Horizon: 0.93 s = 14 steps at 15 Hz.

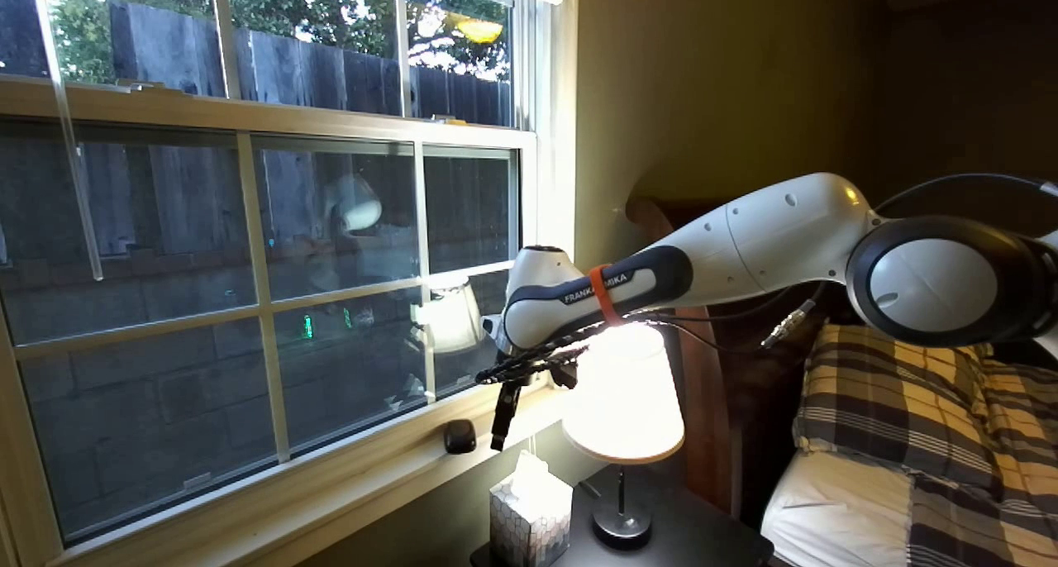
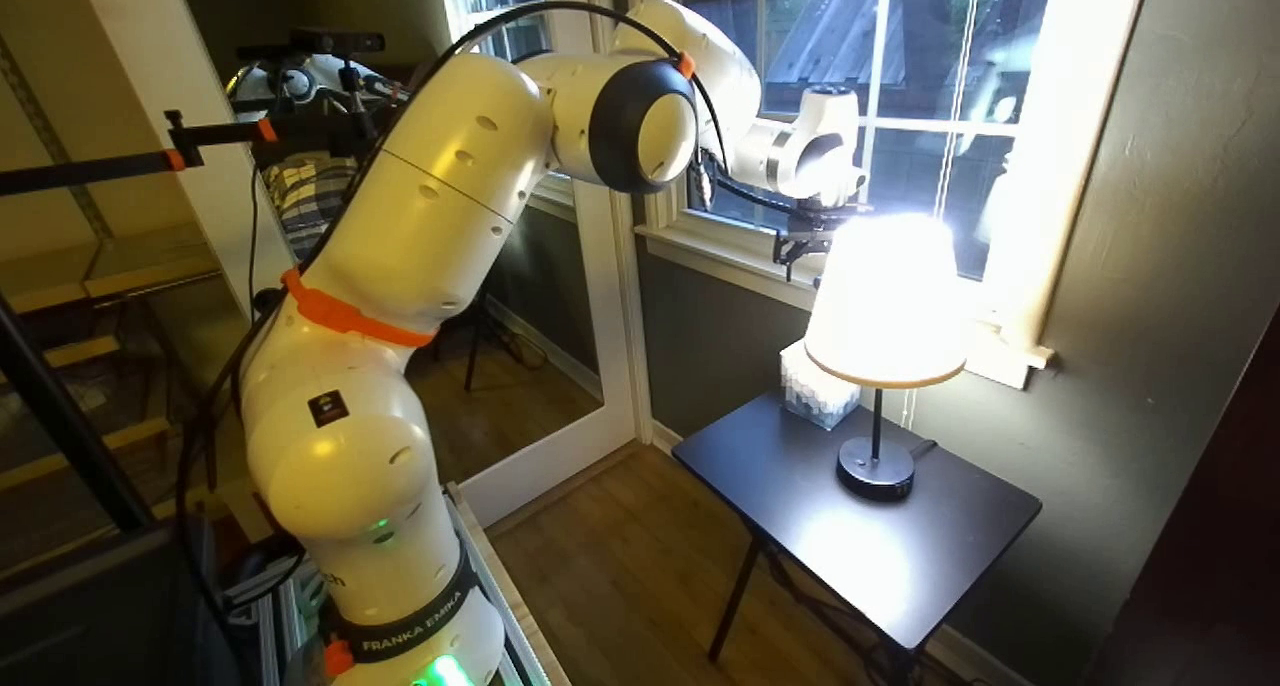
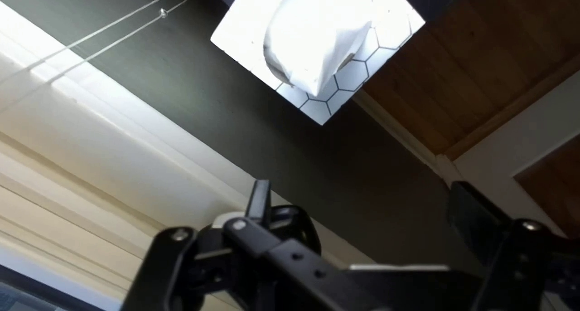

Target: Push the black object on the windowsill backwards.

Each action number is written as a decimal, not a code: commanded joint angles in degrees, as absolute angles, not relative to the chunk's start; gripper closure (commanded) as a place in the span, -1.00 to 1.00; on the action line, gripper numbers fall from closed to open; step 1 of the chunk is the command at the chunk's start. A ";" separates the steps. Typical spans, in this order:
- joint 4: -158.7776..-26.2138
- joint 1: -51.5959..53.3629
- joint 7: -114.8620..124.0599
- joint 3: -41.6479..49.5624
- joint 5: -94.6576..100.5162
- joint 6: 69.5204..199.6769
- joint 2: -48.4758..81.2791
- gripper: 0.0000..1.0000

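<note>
The black object (image 1: 459, 436) is a small rounded lump on the cream-white windowsill (image 1: 364, 488). My gripper (image 1: 531, 412) is open above the sill, on the lamp side of the object. One finger hangs down close beside the object with a small gap in that exterior view. In the wrist view, the open gripper (image 3: 364, 204) has its left finger in front of the black object (image 3: 297, 227) and partly hides it; whether they touch I cannot tell. The windowsill (image 3: 131, 152) runs diagonally there. In an exterior view, the gripper (image 2: 803, 274) is by the windowsill (image 2: 720, 256); the object cannot be made out.
A lit lamp (image 1: 624, 393) stands close to the gripper and wrist, on a dark side table (image 1: 702, 534). A tissue box (image 1: 531, 513) stands beside it, below the sill. Window panes (image 1: 347, 377) rise behind the sill. Thin cords (image 3: 113, 27) hang across it. A bed (image 1: 893, 402) is nearby.
</note>
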State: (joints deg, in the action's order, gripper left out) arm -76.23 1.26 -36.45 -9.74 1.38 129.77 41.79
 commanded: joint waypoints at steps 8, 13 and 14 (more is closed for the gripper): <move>-75.48 6.44 -22.55 -5.64 8.34 126.52 40.69 -1.00; -72.71 7.29 -21.40 -4.85 10.21 123.48 42.16 -1.00; -72.06 7.41 -20.60 -4.73 10.03 123.48 42.61 -1.00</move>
